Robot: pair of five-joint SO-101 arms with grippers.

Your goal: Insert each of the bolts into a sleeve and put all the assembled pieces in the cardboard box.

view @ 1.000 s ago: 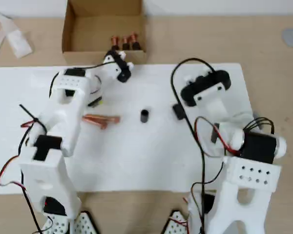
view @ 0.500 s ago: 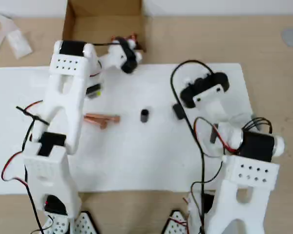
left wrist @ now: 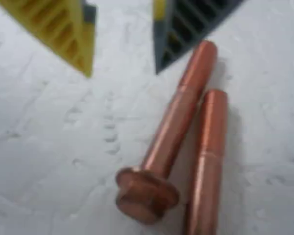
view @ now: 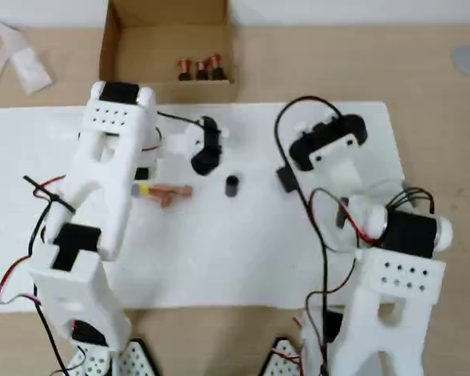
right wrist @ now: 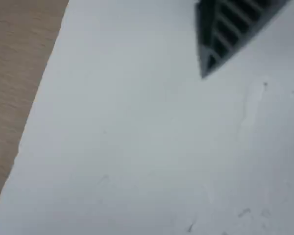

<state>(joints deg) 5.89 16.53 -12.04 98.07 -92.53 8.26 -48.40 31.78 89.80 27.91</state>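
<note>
left gripper (left wrist: 122, 68) wide, empty, poised over two copper bolts (left wrist: 171, 142) lying touching on white sheet (view: 219, 258) | black sleeve (view: 232, 186) near | assembled pieces (view: 200, 68) in cardboard box (view: 112, 55) | right gripper (view: 286, 178): opening, can't tell | bolts look stiff, light, smooth, likely to roll; pinch one across mid-shank

one cardboard box (view: 141, 43) at the upper middle of the frame holds three assembled pieces (view: 201, 69). two loose copper bolts (left wrist: 176, 117) lie on one white sheet (view: 243, 258). one black sleeve (view: 232, 186) stands at centre. two arms (view: 102, 188).
</note>
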